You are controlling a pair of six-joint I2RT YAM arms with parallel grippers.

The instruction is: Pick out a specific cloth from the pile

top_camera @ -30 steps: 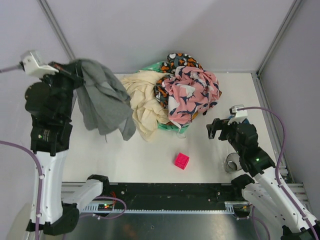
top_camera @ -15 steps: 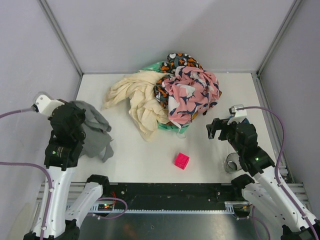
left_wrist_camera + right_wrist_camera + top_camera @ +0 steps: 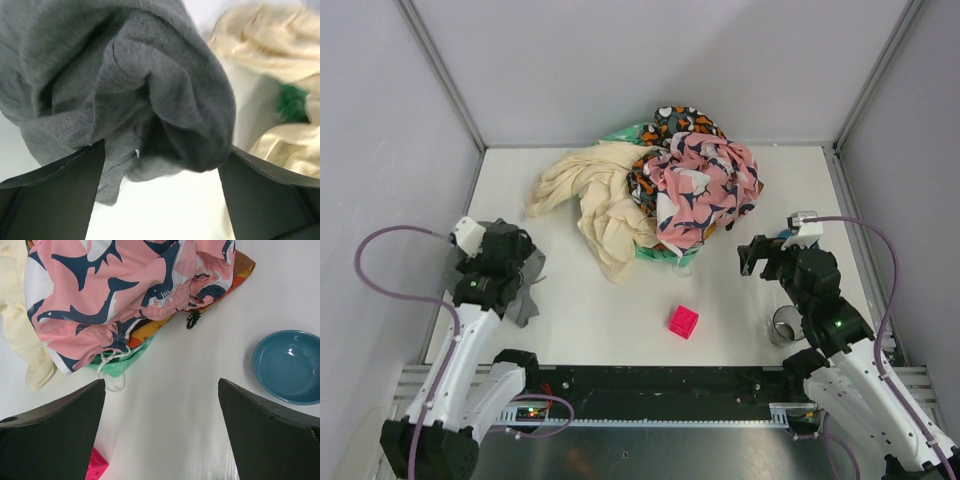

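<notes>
From above, the grey cloth [image 3: 526,288] lies bunched on the table [image 3: 610,320] at its left side, well apart from the pile [image 3: 665,195], with the left gripper [image 3: 515,258] on top of it. The right gripper [image 3: 752,255] hangs right of the pile, and a pink cube [image 3: 683,321] sits near the front edge. The left wrist view shows the left gripper [image 3: 161,150] released, fingers [image 3: 60,195] spread wide, grey cloth [image 3: 150,80] heaped between them and a cream cloth [image 3: 270,45] beyond. The right wrist view shows the right gripper [image 3: 161,385] spread and empty over bare table, the pink shark-print cloth [image 3: 115,295] ahead and a blue bowl [image 3: 287,367] to the right.
</notes>
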